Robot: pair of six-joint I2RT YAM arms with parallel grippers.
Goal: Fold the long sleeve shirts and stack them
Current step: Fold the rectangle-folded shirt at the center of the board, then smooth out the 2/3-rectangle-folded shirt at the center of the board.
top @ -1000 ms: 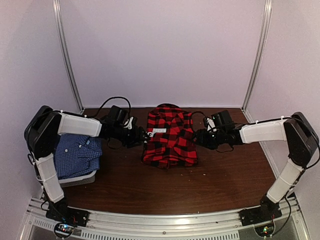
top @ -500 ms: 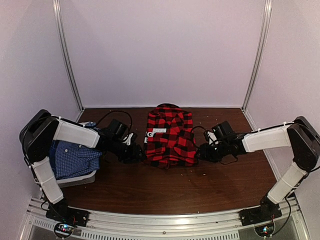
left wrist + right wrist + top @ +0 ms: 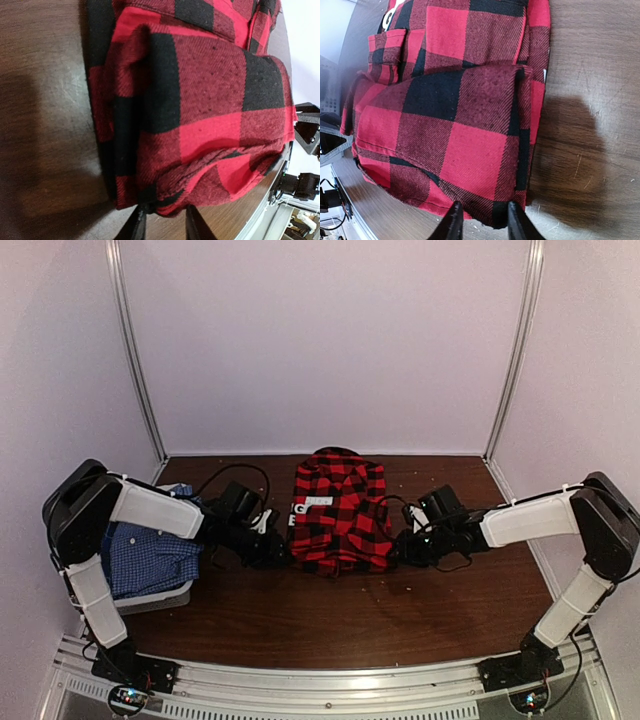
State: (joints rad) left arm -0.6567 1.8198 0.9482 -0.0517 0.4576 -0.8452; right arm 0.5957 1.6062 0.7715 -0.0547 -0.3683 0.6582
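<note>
1. The plaid shirt [image 3: 338, 515] lies folded on the table [image 3: 330, 615], at its centre and a little toward 12 o'clock, with the collar end at 12.
2. The left gripper [image 3: 283, 548] is at the shirt's 8 o'clock corner. Its jaws stand partly apart with the hem between them, and I cannot tell if they pinch it.
3. The right gripper [image 3: 400, 548] is at the 4 o'clock corner. Its jaws also straddle the hem, grip unclear.
4. The check shirt [image 3: 150, 560] rests in the basket [image 3: 165, 598] at the table's 9 o'clock.
</note>
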